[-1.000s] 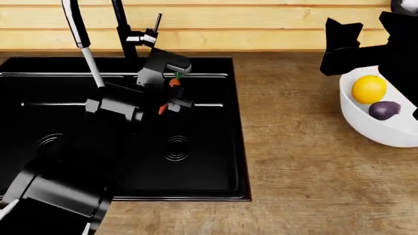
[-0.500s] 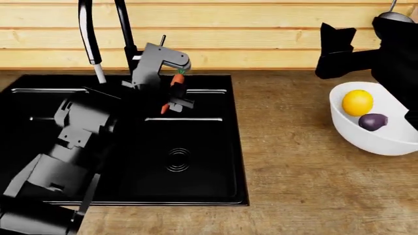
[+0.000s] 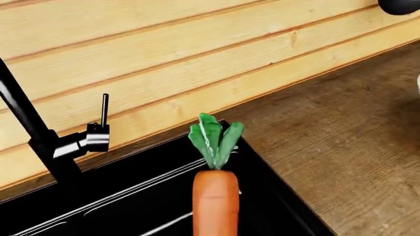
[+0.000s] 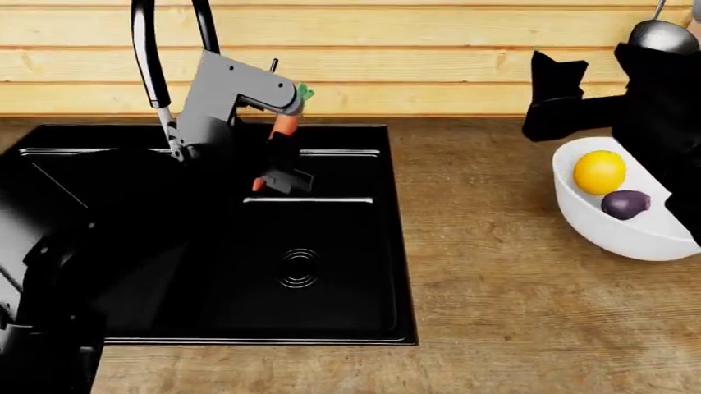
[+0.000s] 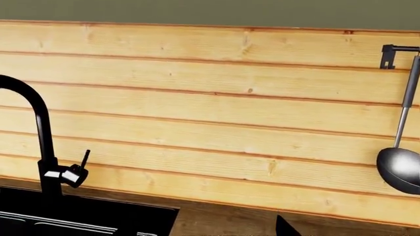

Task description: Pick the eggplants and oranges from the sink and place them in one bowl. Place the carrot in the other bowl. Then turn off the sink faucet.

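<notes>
My left gripper [image 4: 278, 162] is shut on the orange carrot [image 4: 284, 125] and holds it above the back of the black sink [image 4: 401, 246], green top up. In the left wrist view the carrot [image 3: 215, 201] stands upright before the wood wall; the jaws are out of that picture. The orange [image 4: 599, 171] and the dark-purple eggplant [image 4: 625, 204] lie in the white bowl [image 4: 586, 226] at the right. My right gripper [image 4: 544, 94] is open and empty, above the counter just left of the bowl. The black faucet [image 4: 146, 49] with its lever [image 4: 272, 66] stands behind the sink. The grey bowl is out of view.
A steel ladle [image 5: 400, 167] hangs on the wood wall at the right, above the white bowl. The wooden counter [image 4: 493, 271] runs between sink and bowl. The faucet [image 5: 45, 142] and its lever [image 5: 84, 160] also show in the right wrist view.
My left gripper has lifted the carrot up out of the sink basin and tilted it more upright. The right arm has hardly moved.
</notes>
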Robot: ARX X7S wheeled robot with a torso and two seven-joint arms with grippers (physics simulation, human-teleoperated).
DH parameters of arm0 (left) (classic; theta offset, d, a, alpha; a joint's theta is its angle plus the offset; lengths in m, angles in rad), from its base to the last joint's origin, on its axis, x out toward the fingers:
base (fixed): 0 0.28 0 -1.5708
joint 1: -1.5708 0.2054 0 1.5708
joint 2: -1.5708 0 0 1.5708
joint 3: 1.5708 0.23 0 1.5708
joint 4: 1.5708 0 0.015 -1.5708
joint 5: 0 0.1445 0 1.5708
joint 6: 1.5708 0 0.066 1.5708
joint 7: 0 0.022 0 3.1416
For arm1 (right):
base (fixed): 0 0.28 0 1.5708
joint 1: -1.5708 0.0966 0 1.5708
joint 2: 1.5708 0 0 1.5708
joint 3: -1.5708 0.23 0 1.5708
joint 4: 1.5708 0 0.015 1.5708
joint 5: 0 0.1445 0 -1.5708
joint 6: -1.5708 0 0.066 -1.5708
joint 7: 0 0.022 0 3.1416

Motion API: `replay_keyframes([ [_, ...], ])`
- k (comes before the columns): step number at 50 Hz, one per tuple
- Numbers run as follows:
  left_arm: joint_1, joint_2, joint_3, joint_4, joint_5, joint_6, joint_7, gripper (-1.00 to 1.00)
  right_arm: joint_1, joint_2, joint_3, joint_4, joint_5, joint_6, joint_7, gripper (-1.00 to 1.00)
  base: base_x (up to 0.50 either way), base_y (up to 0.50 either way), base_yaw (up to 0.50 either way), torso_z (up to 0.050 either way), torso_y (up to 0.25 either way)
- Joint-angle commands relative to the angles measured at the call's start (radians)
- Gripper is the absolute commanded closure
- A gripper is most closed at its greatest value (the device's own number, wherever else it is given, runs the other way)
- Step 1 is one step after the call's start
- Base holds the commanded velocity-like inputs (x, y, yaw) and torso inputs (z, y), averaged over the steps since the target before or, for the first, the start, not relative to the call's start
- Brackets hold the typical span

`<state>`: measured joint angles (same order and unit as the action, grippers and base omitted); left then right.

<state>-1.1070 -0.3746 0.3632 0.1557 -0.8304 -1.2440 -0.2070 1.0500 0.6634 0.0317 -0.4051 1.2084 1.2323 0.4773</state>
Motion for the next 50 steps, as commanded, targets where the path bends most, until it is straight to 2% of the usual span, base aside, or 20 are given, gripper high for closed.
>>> replay_keyframes([
  [1, 0.028, -0.036, -0.179, 0.275, -0.174, -0.191, -0.166, 1.0, -0.026, -0.001, -0.014, -0.002, -0.032, -0.036, -0.021, -1.0, 0.0, 0.0, 0.0, 0.0, 0.0],
  [6, -0.041, -0.034, -0.285, 0.34, -0.346, -0.319, -0.256, 1.0, -0.043, -0.009, -0.015, -0.01, -0.038, -0.05, -0.016, -1.0, 0.0, 0.0, 0.0, 0.0, 0.0],
  [8, -0.083, -0.057, -0.314, 0.321, -0.48, -0.321, -0.366, 1.0, -0.033, -0.001, -0.043, -0.01, -0.072, -0.058, -0.03, -1.0, 0.0, 0.0, 0.0, 0.0, 0.0],
  [11, -0.092, -0.082, -0.321, 0.315, -0.577, -0.313, -0.45, 1.0, -0.036, -0.006, -0.042, -0.003, -0.081, -0.076, -0.036, -1.0, 0.0, 0.0, 0.0, 0.0, 0.0],
  [21, -0.109, -0.129, -0.305, 0.316, -0.785, -0.277, -0.609, 1.0, -0.05, 0.016, -0.051, -0.032, -0.079, -0.07, -0.038, -1.0, 0.0, 0.0, 0.0, 0.0, 0.0],
  [23, -0.091, -0.123, -0.293, 0.322, -0.749, -0.264, -0.591, 1.0, -0.054, 0.016, -0.058, -0.03, -0.089, -0.078, -0.045, -1.0, -0.29, 0.0, 0.0, 0.0, 0.0],
  [27, -0.078, -0.139, -0.295, 0.328, -0.769, -0.247, -0.605, 1.0, -0.05, 0.017, -0.049, -0.033, -0.079, -0.075, -0.035, -1.0, -0.5, 0.0, 0.0, 0.0, 0.0],
  [37, -0.042, -0.132, -0.258, 0.351, -0.648, -0.194, -0.519, 1.0, -0.079, 0.024, -0.051, -0.034, -0.09, -0.092, -0.041, -1.0, -0.5, 0.01, 0.0, 0.0, 0.0],
  [50, -0.042, -0.157, -0.252, 0.349, -0.67, -0.174, -0.528, 1.0, -0.113, 0.023, -0.052, -0.035, -0.1, -0.122, -0.056, -1.0, -0.5, 0.23, 0.0, 0.0, 0.0],
])
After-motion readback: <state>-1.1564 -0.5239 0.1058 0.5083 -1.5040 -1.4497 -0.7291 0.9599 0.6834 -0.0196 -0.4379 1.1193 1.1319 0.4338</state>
